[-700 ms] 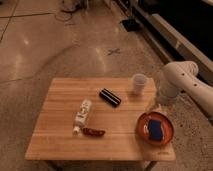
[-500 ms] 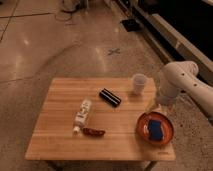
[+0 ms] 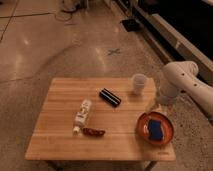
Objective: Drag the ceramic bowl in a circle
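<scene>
We saw the gripper [image 3: 153,106] hovering at the bowl's [image 3: 141,129] far rim; its grip, we couldn't tell.

Smooth white arm [image 3: 181,80], rounded joints — pale pincer [image 3: 152,105] at its lower tip.

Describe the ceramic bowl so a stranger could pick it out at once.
Start at the wooden table and go to its near right corner. There sits the ceramic bowl, just in front of the gripper that hangs by the table's right edge. It is wide, shallow and orange-red with a blue object inside, unlike the small white cup farther back.
</scene>
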Available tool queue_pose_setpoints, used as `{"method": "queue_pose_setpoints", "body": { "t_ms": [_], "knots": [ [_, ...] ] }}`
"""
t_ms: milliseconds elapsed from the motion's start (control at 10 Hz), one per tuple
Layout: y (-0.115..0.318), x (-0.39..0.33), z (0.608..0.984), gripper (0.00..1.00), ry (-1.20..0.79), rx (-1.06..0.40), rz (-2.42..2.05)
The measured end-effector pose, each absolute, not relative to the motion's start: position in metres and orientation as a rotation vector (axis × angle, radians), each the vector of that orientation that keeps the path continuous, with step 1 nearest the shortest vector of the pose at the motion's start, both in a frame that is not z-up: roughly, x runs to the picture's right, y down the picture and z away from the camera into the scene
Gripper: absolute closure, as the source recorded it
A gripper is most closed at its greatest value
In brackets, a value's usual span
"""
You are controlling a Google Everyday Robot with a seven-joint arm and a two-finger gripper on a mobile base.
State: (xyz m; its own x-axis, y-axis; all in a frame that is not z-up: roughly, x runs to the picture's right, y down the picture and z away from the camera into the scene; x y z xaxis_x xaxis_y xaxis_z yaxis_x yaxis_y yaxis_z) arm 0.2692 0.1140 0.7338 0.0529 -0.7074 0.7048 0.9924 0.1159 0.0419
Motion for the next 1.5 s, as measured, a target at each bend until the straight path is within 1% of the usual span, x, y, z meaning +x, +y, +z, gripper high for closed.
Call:
{"method": "queue_pose_setpoints", "body": {
  "t_ms": [1300,1500],
  "knots": [
    [0.114,0.27,0.735,0.32,-0.668,-0.534,-1.388],
    [0.113,0.285,0.748,0.32,-0.645,-0.512,-1.398]
  ]
}}
